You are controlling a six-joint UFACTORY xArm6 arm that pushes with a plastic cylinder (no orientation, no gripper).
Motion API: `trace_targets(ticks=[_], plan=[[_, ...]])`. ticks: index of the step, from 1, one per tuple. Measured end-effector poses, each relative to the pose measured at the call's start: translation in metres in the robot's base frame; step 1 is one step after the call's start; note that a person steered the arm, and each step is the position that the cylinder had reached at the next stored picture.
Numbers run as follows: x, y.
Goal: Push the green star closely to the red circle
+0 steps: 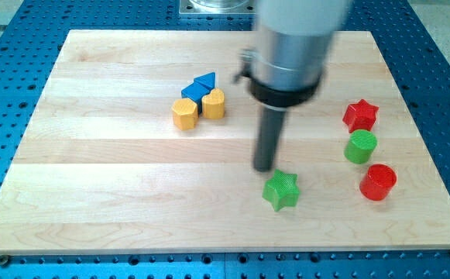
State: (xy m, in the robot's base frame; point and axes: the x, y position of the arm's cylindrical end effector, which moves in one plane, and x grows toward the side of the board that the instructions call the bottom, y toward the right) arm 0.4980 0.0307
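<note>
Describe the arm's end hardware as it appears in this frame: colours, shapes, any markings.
A wide, blurred silver-grey cylinder comes down from the view's top and ends in a black collar, with a small dark fitting on its left side. Below it runs a straight dark rod; my tip is blunt. No cables or markings are visible.

Blocks, seven in all:
- green: two, a green star [281, 191] and a green cylinder [359, 146]
- red: two, a red star [360, 115] and a red circle [378, 182]
- yellow: two, one yellow block [185, 113] and another yellow block [214, 103]
- blue: one cluster of blue blocks [199, 86]; number unclear

Wooden board [116, 186]: one.
</note>
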Motion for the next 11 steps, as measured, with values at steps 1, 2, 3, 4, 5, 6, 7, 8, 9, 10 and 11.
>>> trace_targets(ticks=[1, 2, 3, 4, 5, 6, 7, 8, 9, 10, 11], plan=[[0.036, -0.031], [0.046, 0.079], [0.044, 0.101], [0.051, 0.047], [0.065, 0.111], [0.065, 0.098], [0.109, 0.076], [0.107, 0.117], [0.104, 0.122], [0.103, 0.126], [0.103, 0.129]])
